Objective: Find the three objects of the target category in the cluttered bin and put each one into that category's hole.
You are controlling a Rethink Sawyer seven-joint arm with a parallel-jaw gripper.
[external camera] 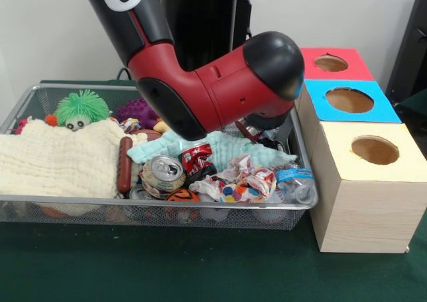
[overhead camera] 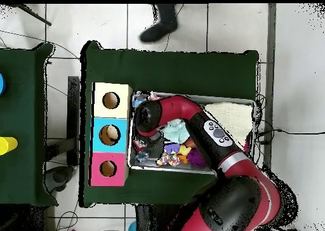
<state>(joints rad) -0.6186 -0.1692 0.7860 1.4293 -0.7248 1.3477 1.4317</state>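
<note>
While the red and black arm (external camera: 220,82) bends low over the wire bin (external camera: 27,99), I cannot see the gripper (external camera: 263,125) itself. Its tips are hidden behind the bulky elbow in the front view and under the arm's black joint in the overhead view, so I cannot tell whether the jaws are wide, narrow or holding anything.

As far as I can place the jaws, they hang over the bin's end nearest the boxes. Just below and in front of them lie a pale teal cloth (external camera: 230,149), a crushed red can (external camera: 195,159) and a silver can (external camera: 163,172) with its top facing up. A crumpled patterned wrapper (external camera: 247,182) and a clear plastic bottle (external camera: 297,182) sit a little nearer the camera, against the bin's front rim. Well away from the jaws, at the bin's other end, a cream towel (external camera: 57,162) covers the clutter, with a green spiky toy (external camera: 81,109) and a purple spiky ball (external camera: 137,109) behind it.

Beside the bin stand three boxes, each with a round hole on top: yellow (external camera: 373,152), blue (external camera: 348,101) and red (external camera: 331,63).

A person's shoe (overhead camera: 159,28) shows on the floor tiles in the overhead view.
</note>
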